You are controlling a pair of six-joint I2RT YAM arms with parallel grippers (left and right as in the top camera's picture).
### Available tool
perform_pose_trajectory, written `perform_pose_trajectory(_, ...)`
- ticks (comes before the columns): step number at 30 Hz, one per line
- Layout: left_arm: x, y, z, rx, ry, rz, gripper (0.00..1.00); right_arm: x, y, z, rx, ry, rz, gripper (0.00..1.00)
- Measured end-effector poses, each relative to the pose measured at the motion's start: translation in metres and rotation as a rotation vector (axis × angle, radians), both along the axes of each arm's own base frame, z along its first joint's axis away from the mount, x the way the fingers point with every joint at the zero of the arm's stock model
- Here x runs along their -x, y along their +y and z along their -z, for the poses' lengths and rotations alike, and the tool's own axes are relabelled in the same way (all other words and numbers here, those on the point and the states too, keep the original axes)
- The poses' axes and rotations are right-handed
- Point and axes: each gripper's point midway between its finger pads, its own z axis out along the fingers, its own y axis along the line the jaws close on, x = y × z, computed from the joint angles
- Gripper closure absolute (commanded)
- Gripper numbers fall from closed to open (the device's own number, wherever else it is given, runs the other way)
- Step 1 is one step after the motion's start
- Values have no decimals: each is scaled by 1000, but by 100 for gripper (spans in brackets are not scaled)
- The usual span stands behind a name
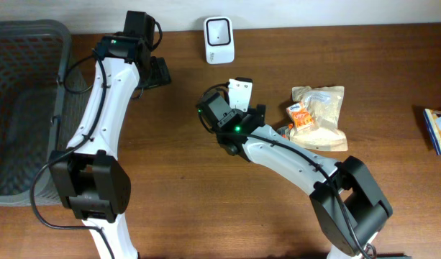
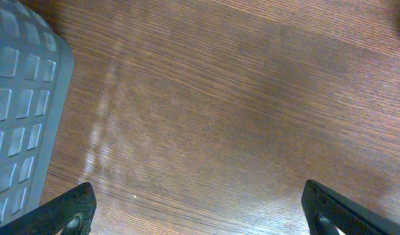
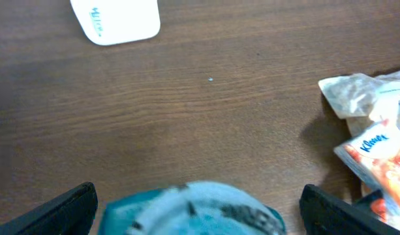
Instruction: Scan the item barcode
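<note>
Soft, even light; pale shiny streaks on the table point(image 2: 219, 98) in the left wrist view; in the right wrist view the near blue thing point(image 3: 193, 209) is blurry; the packets point(image 3: 376, 130) cast a dark shadow.

The right claw point(image 1: 243, 101) sits over the middle of the table point(image 1: 177, 180), with a small blue and white item point(image 1: 241, 88) at its tips. Beyond that claw stands a white scanner point(image 1: 219, 39). To its right lie 2 touching things, an orange packet point(image 1: 301, 115) and a beige bag point(image 1: 324, 122). A grey basket point(image 1: 58, 86) lies left of the left claw point(image 1: 159, 72).
</note>
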Motion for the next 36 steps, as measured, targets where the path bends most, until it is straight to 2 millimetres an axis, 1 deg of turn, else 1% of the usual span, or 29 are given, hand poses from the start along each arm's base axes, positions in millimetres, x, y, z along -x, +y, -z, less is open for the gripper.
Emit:
perform_pose_trajectory(4, 0, 0, 0, 0, 0, 0, 1, -2, 2, 4, -3, -2, 0, 2)
perform_pose_trajectory(9, 0, 0, 0, 0, 0, 0, 1, -2, 2, 15, 10, 18, -3, 1)
perform_pose_trajectory(16, 0, 0, 0, 0, 0, 0, 1, -3, 3, 14, 6, 14, -3, 2)
perform_pose_trajectory(18, 0, 0, 0, 0, 0, 0, 1, -3, 3, 14, 5, 14, -3, 0)
perform_pose_trajectory(19, 0, 0, 0, 0, 0, 0, 1, -3, 3, 14, 4, 12, -3, 7)
perform_pose_trajectory(20, 0, 0, 0, 0, 0, 0, 1, -3, 4, 14, 3, 11, -3, 11)
perform_pose_trajectory(23, 0, 0, 0, 0, 0, 0, 1, -3, 4, 14, 3, 9, -4, 12)
perform_pose_trajectory(25, 0, 0, 0, 0, 0, 0, 1, -3, 4, 14, 2, 9, -3, 16)
perform_pose_trajectory(36, 0, 0, 0, 0, 0, 0, 1, -3, 4, 14, 3, 9, -3, 16)
